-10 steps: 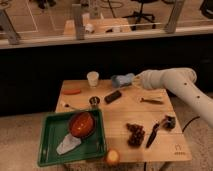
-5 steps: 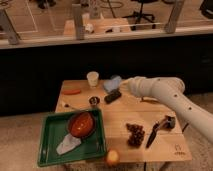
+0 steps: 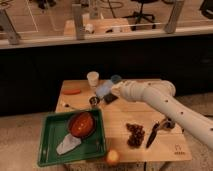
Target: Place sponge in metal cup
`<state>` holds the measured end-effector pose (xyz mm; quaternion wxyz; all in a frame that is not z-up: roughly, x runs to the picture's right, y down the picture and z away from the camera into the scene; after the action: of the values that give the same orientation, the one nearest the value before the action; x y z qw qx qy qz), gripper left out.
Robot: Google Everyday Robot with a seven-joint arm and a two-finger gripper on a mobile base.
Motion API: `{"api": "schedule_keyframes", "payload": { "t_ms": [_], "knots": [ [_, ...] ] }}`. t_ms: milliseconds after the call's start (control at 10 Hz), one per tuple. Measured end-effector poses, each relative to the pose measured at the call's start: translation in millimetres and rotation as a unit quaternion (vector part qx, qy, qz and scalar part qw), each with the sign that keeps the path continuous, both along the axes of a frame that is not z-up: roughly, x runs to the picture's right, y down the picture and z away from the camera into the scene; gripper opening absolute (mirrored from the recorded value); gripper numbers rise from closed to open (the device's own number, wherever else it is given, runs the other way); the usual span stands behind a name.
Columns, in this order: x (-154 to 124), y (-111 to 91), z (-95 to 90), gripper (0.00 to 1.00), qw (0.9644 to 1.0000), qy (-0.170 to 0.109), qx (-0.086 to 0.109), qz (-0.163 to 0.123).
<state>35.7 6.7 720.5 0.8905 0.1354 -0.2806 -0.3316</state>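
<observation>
Pincer (image 3: 109, 92) with sponge (image 3: 103, 90), now nearer metal cup (image 3: 93, 101)

So the arm (image 3: 150, 95) is all off-white, smooth and chunky: fat rounded tube sections with a bulgy joint in the middle, slimming down toward the wrist. There are a few small dark dots along the side of the lower section, screws or holes, can't tell. The gripper (image 3: 109, 91) is at the slim end, right at the sponge (image 3: 103, 90) over the table's (image 3: 135, 117) back part.
</observation>
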Motion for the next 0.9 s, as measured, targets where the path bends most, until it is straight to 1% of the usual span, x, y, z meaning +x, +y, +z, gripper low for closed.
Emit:
{"api": "schedule_keyframes", "payload": {
  "t_ms": [100, 300, 400, 900],
  "knots": [
    [-9.4, 4.0, 9.1, 0.02, 0.9998, 0.008, 0.000, -0.018],
    [-17.3, 11.2, 26.5, 0.02, 0.9987, 0.023, -0.010, -0.045],
    [-19.2, 12.8, 30.0, 0.02, 0.9984, 0.025, -0.013, -0.050],
    [-17.9, 13.0, 30.6, 0.02, 0.9984, 0.025, -0.014, -0.049]
  ]
}}
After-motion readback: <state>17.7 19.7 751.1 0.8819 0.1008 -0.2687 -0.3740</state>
